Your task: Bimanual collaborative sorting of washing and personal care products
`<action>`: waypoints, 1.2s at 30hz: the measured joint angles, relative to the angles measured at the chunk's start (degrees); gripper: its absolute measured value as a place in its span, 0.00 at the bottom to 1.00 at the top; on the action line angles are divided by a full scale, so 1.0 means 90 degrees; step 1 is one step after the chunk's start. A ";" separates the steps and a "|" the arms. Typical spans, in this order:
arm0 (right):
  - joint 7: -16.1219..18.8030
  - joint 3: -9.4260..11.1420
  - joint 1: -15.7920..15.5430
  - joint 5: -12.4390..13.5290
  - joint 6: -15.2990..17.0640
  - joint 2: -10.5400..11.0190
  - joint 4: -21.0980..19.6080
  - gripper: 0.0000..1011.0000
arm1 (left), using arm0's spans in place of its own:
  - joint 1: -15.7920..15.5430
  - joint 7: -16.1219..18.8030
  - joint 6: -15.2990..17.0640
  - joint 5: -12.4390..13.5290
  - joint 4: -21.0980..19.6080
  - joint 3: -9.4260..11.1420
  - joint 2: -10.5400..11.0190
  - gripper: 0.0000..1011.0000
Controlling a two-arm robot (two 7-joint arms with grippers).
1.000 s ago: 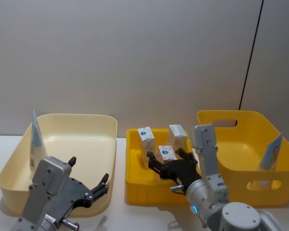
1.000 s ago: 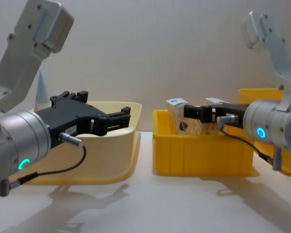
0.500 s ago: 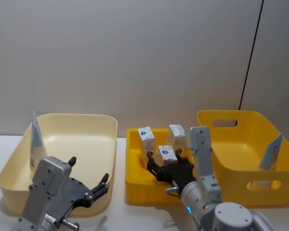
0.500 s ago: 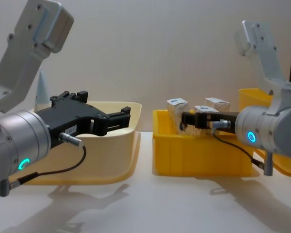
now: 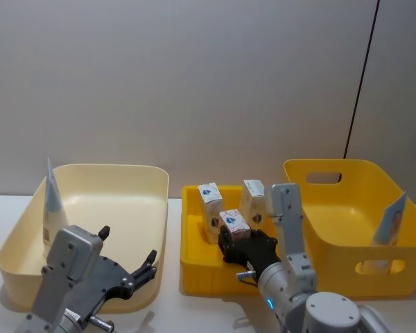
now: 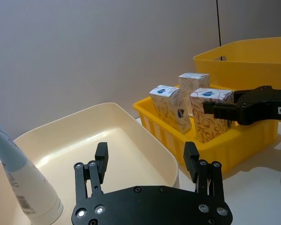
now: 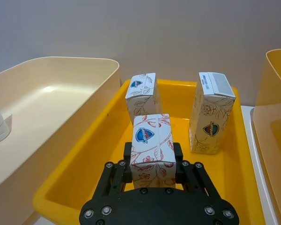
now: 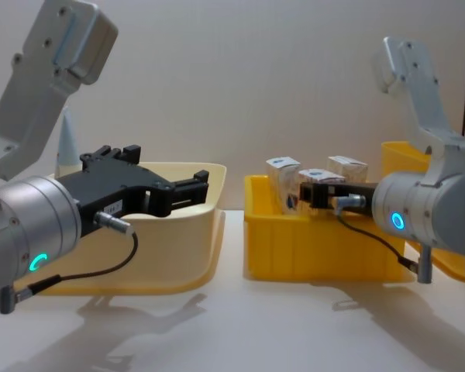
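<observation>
1. Grey wall stands behind a pale tabletop (image 8: 232, 325) bearing three bins: a cream tub (image 5: 118, 201) on the left, a small yellow tray (image 5: 194, 260) in the middle, and a deep yellow bin (image 5: 347, 208) on the right.
2. Over the past second the right gripper (image 7: 152, 161) has barely moved, with its fingers closing on the nearest gable-top carton (image 7: 151, 145); the carton is between them, so a lift-out seems the likely next step.
3. That carton is white with a blue-red shield emblem and orange floral print, upright between the fingers, low inside the tray.
4. Two more cartons (image 7: 141, 96) (image 7: 210, 112) stand upright farther back in the tray, apart from each other.
5. The left gripper (image 6: 147, 159) hovers over the near rim of the cream tub, spread wide and empty, unmoved.
6. One pale-blue squeeze tube (image 6: 18, 178) stands cap-down in the tub's corner; another tube (image 5: 390, 220) leans inside the deep bin.
</observation>
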 joint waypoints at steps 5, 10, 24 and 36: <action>-0.0006 0.0006 0.0002 0.0000 0.0006 -0.0010 0.0005 0.44 | 0.0000 0.0000 0.0000 0.0000 0.0000 0.0000 0.0000 0.99; 0.0012 0.0030 -0.0006 -0.0005 -0.0073 -0.0003 -0.0006 0.44 | 0.0000 0.0000 0.0000 0.0000 0.0000 0.0000 0.0000 0.99; 0.0169 0.0219 -0.0059 -0.0019 -0.0834 0.0070 -0.0274 0.44 | 0.0000 0.0000 0.0000 0.0000 0.0000 0.0000 0.0000 0.99; 0.0226 0.0546 -0.0134 0.0003 -0.1559 0.0162 -0.0773 0.44 | 0.0000 0.0000 0.0000 0.0000 0.0000 0.0001 0.0000 0.99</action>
